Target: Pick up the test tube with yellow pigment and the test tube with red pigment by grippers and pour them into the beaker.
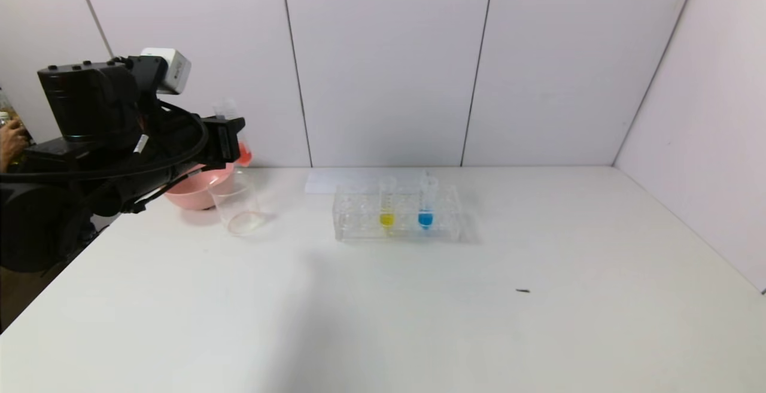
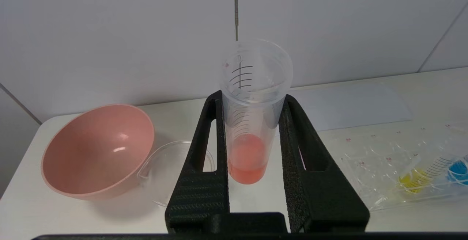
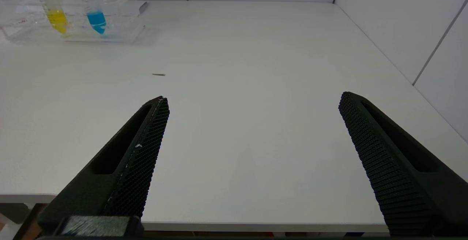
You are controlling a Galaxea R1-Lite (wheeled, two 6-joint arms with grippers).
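My left gripper (image 1: pixel 230 139) is shut on the test tube with red pigment (image 2: pixel 250 123) and holds it upright in the air, above and in front of the beaker (image 1: pixel 239 204). The red liquid sits in the tube's rounded tip (image 1: pixel 244 155). The beaker also shows in the left wrist view (image 2: pixel 164 167), partly hidden behind a jaw. The test tube with yellow pigment (image 1: pixel 387 204) stands in the clear rack (image 1: pixel 359 219), also seen in the right wrist view (image 3: pixel 55 11). My right gripper (image 3: pixel 252 101) is open and empty above the table's near edge, out of the head view.
A pink bowl (image 1: pixel 194 189) stands behind and left of the beaker. A blue-liquid tube (image 1: pixel 425 204) stands in the rack beside the yellow one. A white sheet (image 1: pixel 323 180) lies behind the rack. A small dark speck (image 1: pixel 522 291) lies on the table at the right.
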